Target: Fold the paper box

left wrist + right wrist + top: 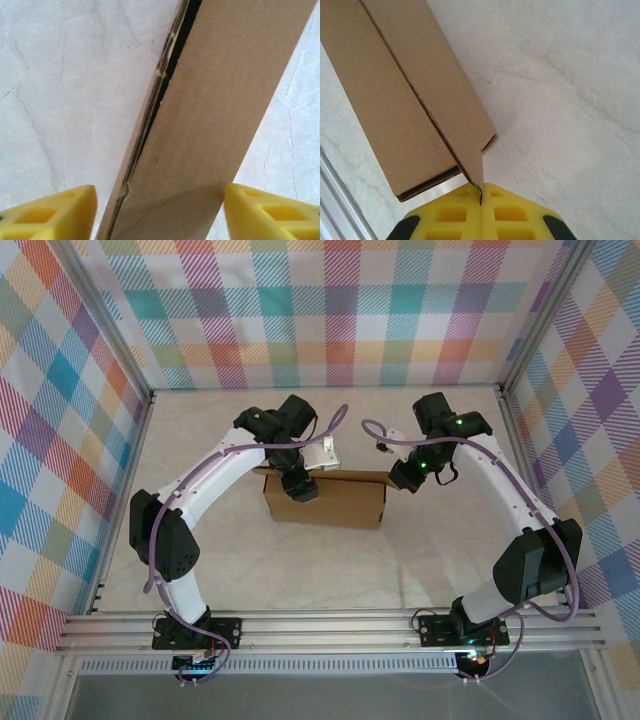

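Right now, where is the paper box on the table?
In the top view the paper box stands centre on the table, left gripper over its left part, right gripper pinching its right end.

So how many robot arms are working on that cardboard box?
2. The left arm curves in from the near left and reaches over the cardboard box; the right arm curves in from the near right to the box's right end.

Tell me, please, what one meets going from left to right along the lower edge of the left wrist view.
yellow pincer finger on the left → paper box → yellow pincer finger on the right
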